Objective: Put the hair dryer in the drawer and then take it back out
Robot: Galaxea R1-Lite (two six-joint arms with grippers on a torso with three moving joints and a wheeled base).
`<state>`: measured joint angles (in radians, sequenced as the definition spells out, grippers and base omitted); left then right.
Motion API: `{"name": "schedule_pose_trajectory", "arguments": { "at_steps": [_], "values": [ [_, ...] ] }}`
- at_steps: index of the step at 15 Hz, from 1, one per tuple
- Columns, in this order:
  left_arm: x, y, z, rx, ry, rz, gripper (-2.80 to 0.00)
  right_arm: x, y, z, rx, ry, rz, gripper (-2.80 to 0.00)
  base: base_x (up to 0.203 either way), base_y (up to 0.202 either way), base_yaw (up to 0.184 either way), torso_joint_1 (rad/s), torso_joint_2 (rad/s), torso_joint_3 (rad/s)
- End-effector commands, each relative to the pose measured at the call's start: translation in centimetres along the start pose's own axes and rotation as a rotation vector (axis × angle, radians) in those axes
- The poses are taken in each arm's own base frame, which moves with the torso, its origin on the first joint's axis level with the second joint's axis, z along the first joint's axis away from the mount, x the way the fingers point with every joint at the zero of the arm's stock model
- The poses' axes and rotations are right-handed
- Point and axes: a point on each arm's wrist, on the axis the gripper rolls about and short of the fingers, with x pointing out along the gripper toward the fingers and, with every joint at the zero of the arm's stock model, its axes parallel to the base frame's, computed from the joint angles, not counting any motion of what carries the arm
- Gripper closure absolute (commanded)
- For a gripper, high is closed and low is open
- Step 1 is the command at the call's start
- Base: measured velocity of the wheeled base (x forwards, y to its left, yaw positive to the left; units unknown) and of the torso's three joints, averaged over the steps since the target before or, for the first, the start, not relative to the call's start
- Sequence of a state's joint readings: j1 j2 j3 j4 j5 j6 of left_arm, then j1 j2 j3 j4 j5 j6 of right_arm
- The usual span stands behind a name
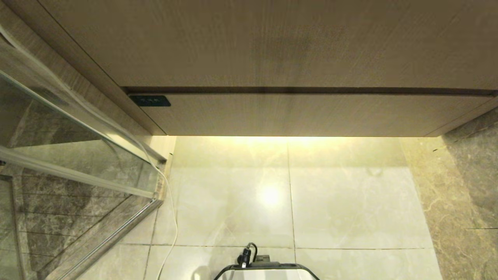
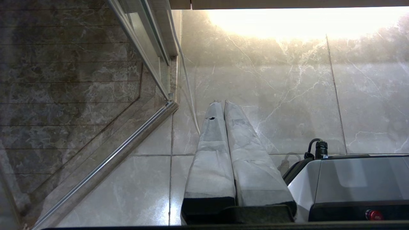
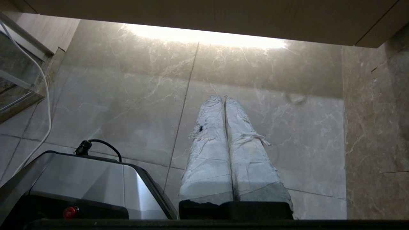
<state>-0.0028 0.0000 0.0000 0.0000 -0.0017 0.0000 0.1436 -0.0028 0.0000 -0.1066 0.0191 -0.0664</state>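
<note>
The drawer (image 1: 291, 114) is the wide, low light-wood front with a small black label (image 1: 149, 101) at its left end. It is closed, flush under the taller wood panel (image 1: 272, 42). The hair dryer is out of view. Neither arm shows in the head view. My left gripper (image 2: 222, 102) hangs over the pale floor tiles beside my base, shut, its two cloth-wrapped fingers (image 2: 211, 153) pressed together with nothing between them. My right gripper (image 3: 223, 96) hangs the same way on the other side of the base, shut and empty.
A glass shower door with a metal rail (image 1: 78, 155) stands at the left. A thin white cable (image 1: 171, 217) runs down the floor beside it. My base (image 1: 266, 270) sits at the near edge. A dark marble wall (image 1: 467, 186) closes the right side.
</note>
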Motion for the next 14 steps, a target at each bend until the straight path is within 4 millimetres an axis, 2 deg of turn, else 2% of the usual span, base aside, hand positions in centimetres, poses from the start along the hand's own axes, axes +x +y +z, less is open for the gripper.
{"name": "schedule_pose_trajectory", "arguments": {
  "at_steps": [1, 14],
  "values": [
    [0.0, 0.0, 0.0, 0.0, 0.0, 0.0, 0.0, -0.08, 0.08, -1.17, 0.0, 0.0, 0.0, 0.0, 0.0, 0.0, 0.0, 0.0, 0.0, 0.0],
    [0.0, 0.0, 0.0, 0.0, 0.0, 0.0, 0.0, -0.08, 0.08, -1.16, 0.002, 0.0, 0.001, 0.0, 0.0, 0.0, 0.0, 0.0, 0.0, 0.0]
  ]
}}
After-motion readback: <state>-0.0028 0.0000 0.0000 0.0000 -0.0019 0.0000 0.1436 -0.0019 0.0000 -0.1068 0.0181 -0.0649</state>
